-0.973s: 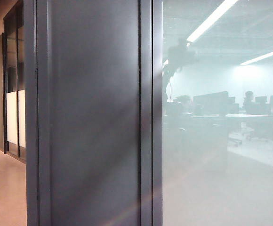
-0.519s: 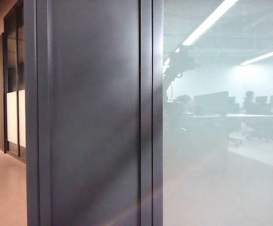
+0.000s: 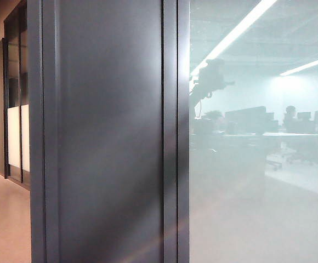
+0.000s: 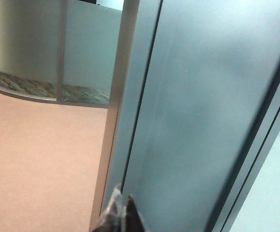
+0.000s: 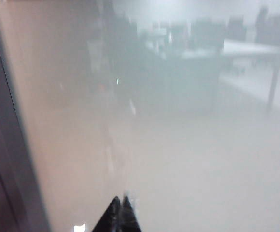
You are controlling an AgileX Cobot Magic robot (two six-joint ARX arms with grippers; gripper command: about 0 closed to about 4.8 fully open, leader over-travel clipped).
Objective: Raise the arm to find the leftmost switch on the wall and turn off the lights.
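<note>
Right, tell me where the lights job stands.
Done: the arm shows as a raised dark shape on the frosted glass, above the monitors. In hand: both claws are pinched together, the left claw by the grey panel, the right claw before the glass. Left: no switch is in view, and the ceiling lights are on.

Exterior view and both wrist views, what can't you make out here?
- Switch: in no view; only a dark panel and frosted glass show.
- Arm: exterior view, a blurry silhouette on the glass; its gripper is unreadable.
- Left gripper: cut off by the picture's edge, tips together near the panel.
- Right gripper: same, tips together, facing the glass.
</note>
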